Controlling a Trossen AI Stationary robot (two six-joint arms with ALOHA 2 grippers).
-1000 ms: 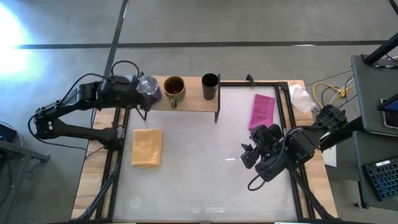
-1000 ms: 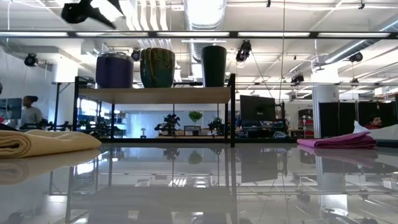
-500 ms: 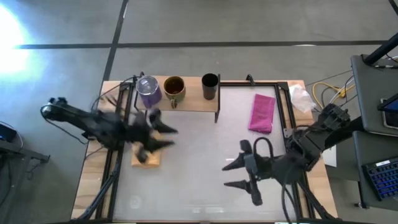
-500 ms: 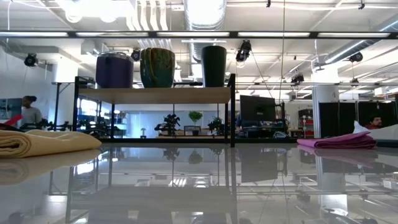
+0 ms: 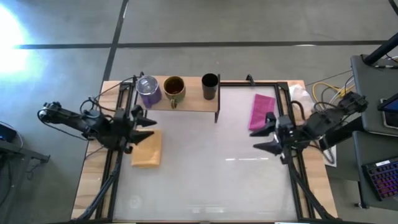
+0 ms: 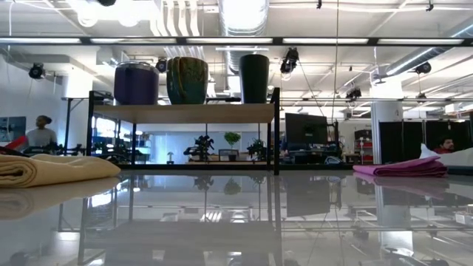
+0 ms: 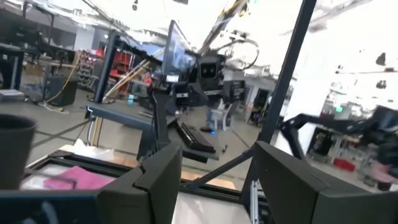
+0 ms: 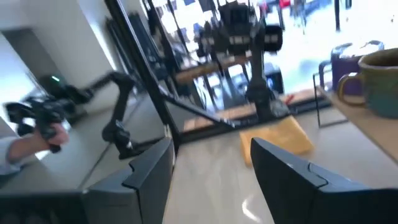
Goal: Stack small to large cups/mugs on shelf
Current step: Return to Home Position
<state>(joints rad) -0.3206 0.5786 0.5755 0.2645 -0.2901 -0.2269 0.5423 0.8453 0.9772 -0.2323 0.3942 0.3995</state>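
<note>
Three vessels stand upright in a row on the shelf (image 5: 193, 99) at the table's (image 5: 205, 168) far edge. Seen from above, the purple mug (image 5: 148, 89) is at the left end, the olive mug (image 5: 174, 89) just beside it, and the black cup (image 5: 210, 86) near the right end. The left pincer (image 5: 146, 122) hangs by the table's left edge, fingers spread, near the yellow pad's (image 5: 147, 148) far corner and in front of the shelf. The right pincer (image 5: 264, 134) hangs by the right edge, fingers also spread, just on the near side of the pink cloth (image 5: 261, 111). Both pincers are well apart from the mugs.
</note>
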